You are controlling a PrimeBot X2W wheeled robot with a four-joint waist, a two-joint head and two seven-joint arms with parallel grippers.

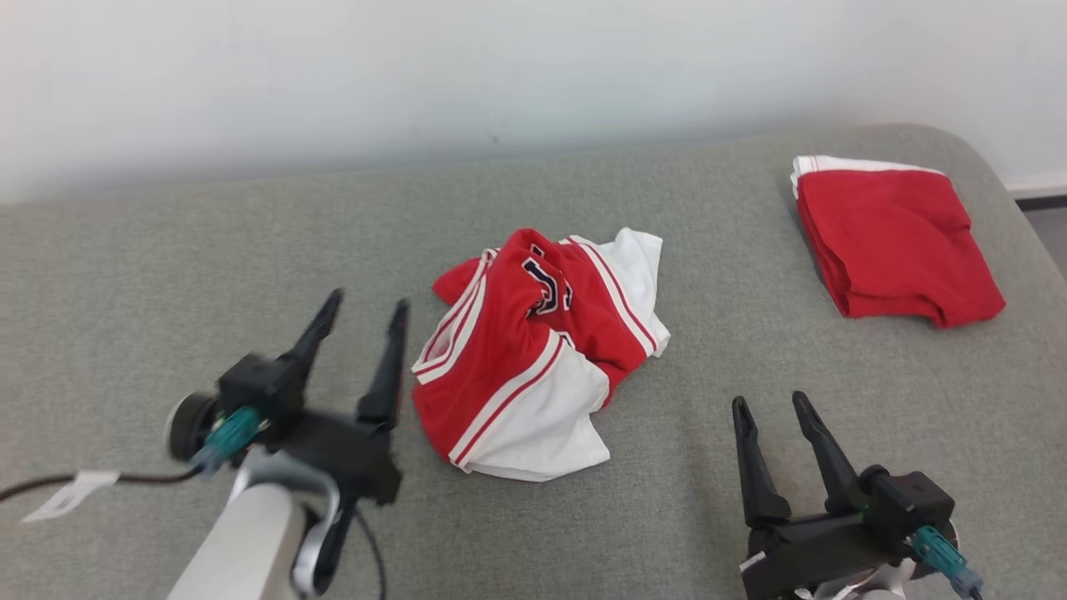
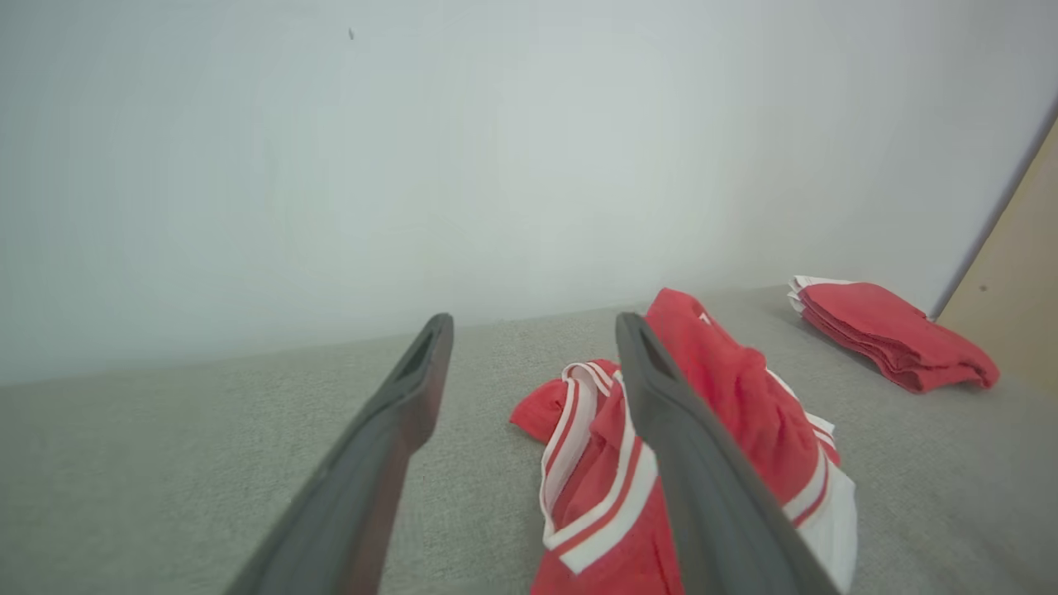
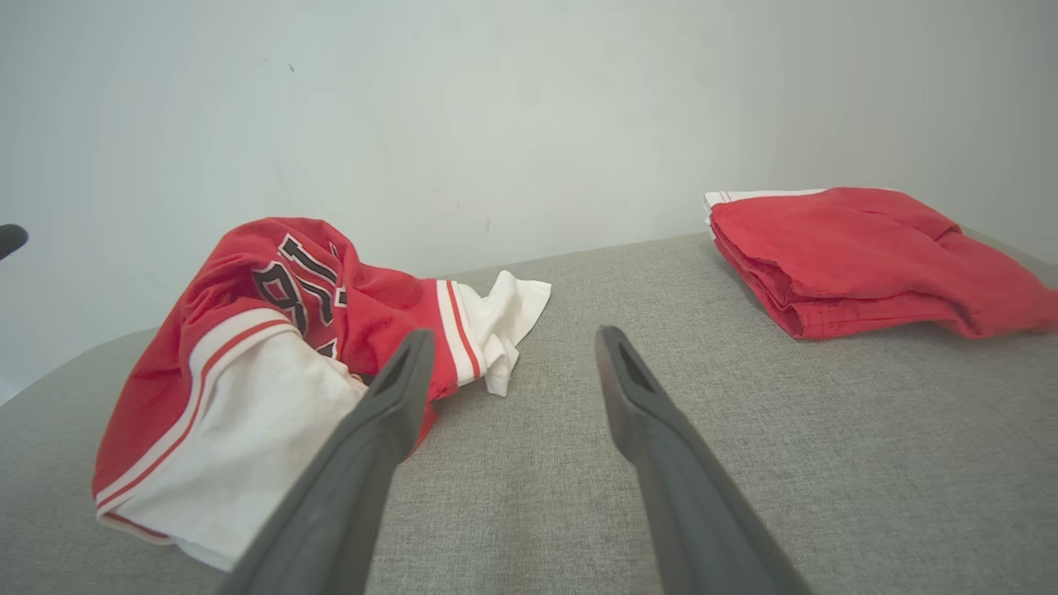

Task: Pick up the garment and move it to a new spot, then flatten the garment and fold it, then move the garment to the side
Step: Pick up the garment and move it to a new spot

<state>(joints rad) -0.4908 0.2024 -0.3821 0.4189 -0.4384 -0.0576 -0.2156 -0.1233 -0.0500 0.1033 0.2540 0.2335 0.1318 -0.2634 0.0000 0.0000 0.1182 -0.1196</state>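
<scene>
Lower left, the left claw [image 1: 367,307] is spread wide and grips nothing. Its pale forearm rises from the bottom edge, fingers angled up and slightly right, just beside the garment [image 1: 533,358]. That red-and-white heap lies crumpled mid-frame on the grey worktop [image 1: 167,275]. Lower right, the right claw [image 1: 768,402] is spread and empty too, fingers pointing up, apart from the cloth. Upper right sits a folded red pile [image 1: 896,242].

Bright, even light covers the grey surface [image 1: 125,275], leaving only faint shadows beside the crumpled jersey [image 1: 533,358] and the folded red garment [image 1: 896,242]. In the head view the left gripper [image 1: 369,300] is motion-blurred; both wrist views soften and bend toward their edges.
</scene>
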